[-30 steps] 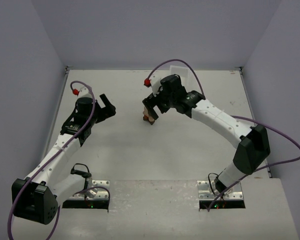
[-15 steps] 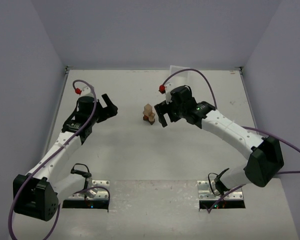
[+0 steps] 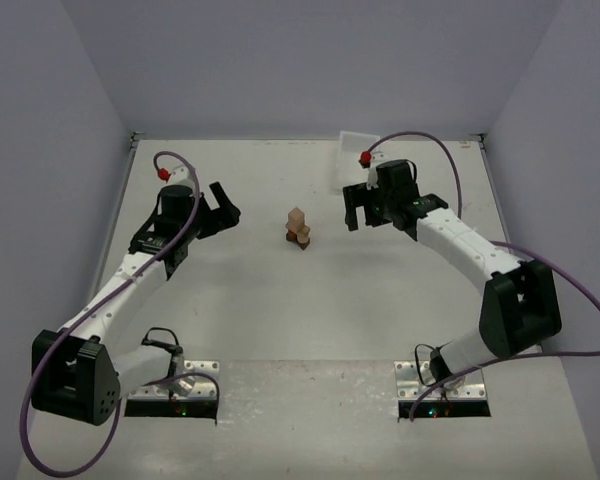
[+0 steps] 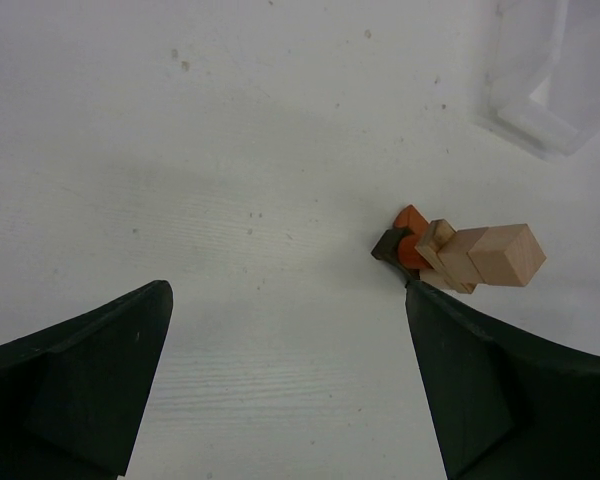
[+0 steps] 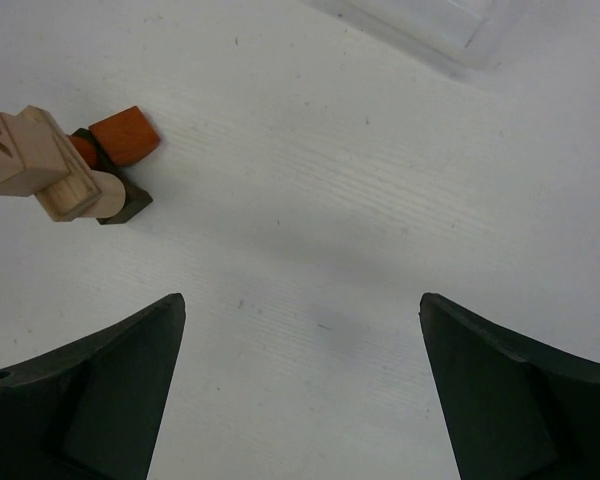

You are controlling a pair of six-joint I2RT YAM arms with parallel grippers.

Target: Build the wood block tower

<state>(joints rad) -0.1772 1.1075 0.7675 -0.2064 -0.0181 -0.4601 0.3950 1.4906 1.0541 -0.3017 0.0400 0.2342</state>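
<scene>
The wood block tower (image 3: 298, 227) stands mid-table, light tan blocks stacked on orange-brown and dark ones. The left wrist view shows the tower (image 4: 460, 255) at right, just beyond my right finger. It appears in the right wrist view as well, the tower (image 5: 65, 170) at upper left. My left gripper (image 3: 223, 212) hangs open to the tower's left, a clear gap away, nothing between its fingers (image 4: 90, 370). My right gripper (image 3: 354, 212) is open to the tower's right, apart from it, and holds nothing; bare table lies between its fingers (image 5: 100, 390).
A white plastic tray (image 3: 358, 147) lies at the back of the table behind my right gripper; it shows as the tray (image 4: 550, 80) at top right and the tray (image 5: 430, 25) at the top. Grey walls close in the table on three sides.
My right gripper has drawn back from the tower to the right and toward the back, leaving the blocks standing. The left gripper has shifted slightly toward the back.
</scene>
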